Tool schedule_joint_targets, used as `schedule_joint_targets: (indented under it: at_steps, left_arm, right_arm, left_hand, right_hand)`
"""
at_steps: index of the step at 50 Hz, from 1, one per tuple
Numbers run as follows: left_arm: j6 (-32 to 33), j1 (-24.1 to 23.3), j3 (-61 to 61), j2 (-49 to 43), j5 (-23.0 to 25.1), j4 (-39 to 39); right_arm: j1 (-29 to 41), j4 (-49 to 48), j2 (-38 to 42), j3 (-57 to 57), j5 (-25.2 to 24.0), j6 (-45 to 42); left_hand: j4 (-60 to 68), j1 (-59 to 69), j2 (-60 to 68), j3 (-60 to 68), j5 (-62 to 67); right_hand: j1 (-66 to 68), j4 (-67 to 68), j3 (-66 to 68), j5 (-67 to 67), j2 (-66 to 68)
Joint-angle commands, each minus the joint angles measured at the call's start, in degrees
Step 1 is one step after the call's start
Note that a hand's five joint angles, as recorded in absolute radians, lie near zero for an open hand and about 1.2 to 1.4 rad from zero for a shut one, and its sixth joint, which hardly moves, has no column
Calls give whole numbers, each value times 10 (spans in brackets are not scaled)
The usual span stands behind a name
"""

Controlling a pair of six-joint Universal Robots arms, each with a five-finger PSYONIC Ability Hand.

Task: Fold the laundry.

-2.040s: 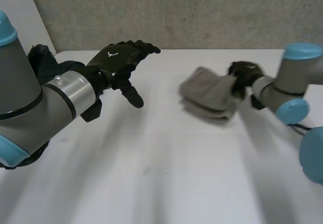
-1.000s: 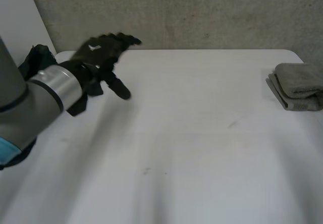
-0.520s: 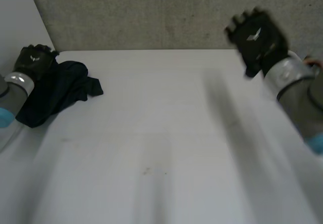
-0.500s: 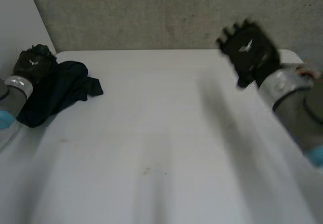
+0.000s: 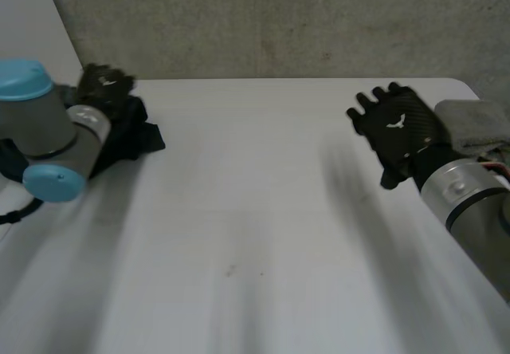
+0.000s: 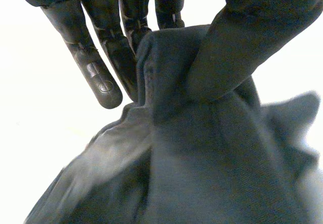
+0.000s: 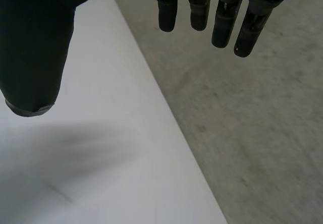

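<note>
1. Head view. Lower and closer to the tabletop than half a second ago: right hand [image 5: 396, 131], fingers spread wide, holding nothing. Further in from the left edge than then: left hand [image 5: 103, 87], down on top of a crumpled dark navy cloth [image 5: 137, 135]. Cloth bunched in a low heap near the far left corner of the white table [image 5: 255, 234], with one flap poking toward the middle. At the far right edge, just behind the right hand, a folded grey towel [image 5: 476, 124], its layers stacked neatly. Wide bare tabletop between the two hands and all the way to the near edge. Grey concrete wall [image 5: 279, 19] right behind the far edge.

2. Left wrist view. Left hand [image 6: 252, 27] clamped on a raised fold of the navy cloth [image 6: 202, 158]: thumb pressed on one side, fingers [image 6: 98, 75] on the other, fabric pinched between. Rest of the cloth spreading away from the fingertips in soft creases. Bare table [image 6: 35, 133] beside it.

3. Right wrist view. Right hand [image 7: 35, 42] with fingers [image 7: 222, 22] straight and slightly apart, thumb held off to one side, nothing between them. Beneath the thumb, bare table [image 7: 75, 158] with its straight edge running across. Beyond that edge, past the fingertips, the concrete wall [image 7: 242, 133].
</note>
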Motion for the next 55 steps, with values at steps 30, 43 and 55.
schedule_joint_targets:
  at_steps: [30, 43, 55]
  left_arm:
    - [-212, -36, -265, 230, 49, -73]
    - [-219, -50, -405, 311, -69, -143]
    - [-220, -46, -454, 326, -73, -70]
  right_arm:
    - [90, 57, 85, -69, 20, 81]
    - [118, 152, 194, -145, 18, 291]
    - [161, 128, 289, -170, 47, 302]
  left_hand:
    - [-550, -489, -548, -546, -522]
    - [-526, -466, -524, -523, -498]
    - [-536, -476, -534, -533, -508]
  right_hand:
    - [-16, -33, -23, -39, -25]
    - [-16, -33, -23, -39, -25]
    - [209, 192, 202, 186, 200]
